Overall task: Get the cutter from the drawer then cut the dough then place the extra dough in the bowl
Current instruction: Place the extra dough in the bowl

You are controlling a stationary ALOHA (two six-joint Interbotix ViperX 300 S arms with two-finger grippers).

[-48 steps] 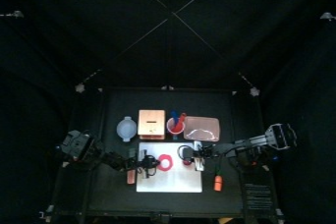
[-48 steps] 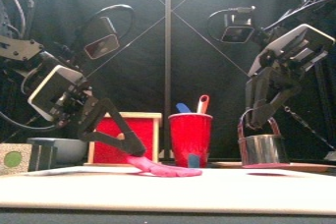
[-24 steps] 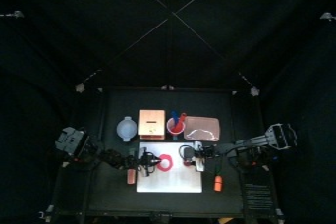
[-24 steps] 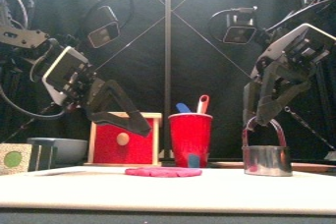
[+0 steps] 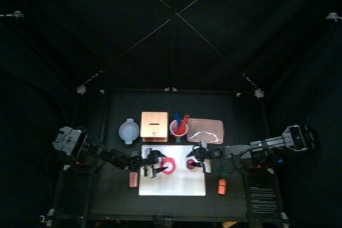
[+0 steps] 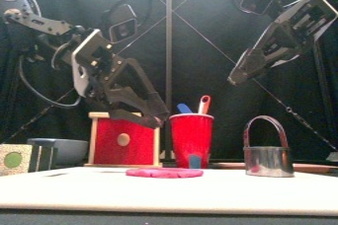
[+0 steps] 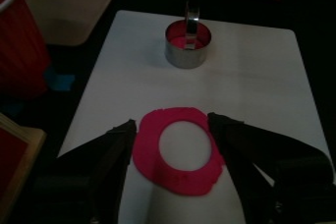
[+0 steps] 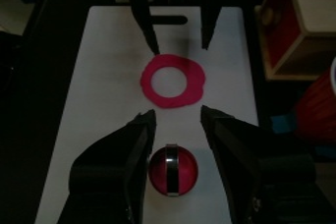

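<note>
A pink dough ring (image 6: 164, 173) lies flat on the white cutting board (image 5: 174, 185), seen also in the wrist views (image 7: 178, 151) (image 8: 172, 79). The metal cutter (image 6: 268, 155) stands on the board to the ring's right, its wire handle up, with a pink disc showing inside it (image 8: 174, 169). My left gripper (image 7: 174, 123) hangs open above the ring, holding nothing. High over the cutter, my right gripper (image 8: 178, 120) is open as well, and nothing touches the cutter.
Behind the board stand the wooden box with its red drawer front (image 6: 125, 140), the red cup with toy knives (image 6: 192, 138) and the pink tray (image 5: 205, 127). The blue-grey bowl (image 5: 128, 130) sits at the back left. A small orange toy (image 5: 221, 185) lies right of the board.
The left gripper let the dough ring down flat and rose. The right gripper let go of the cutter's handle and lifted up.
</note>
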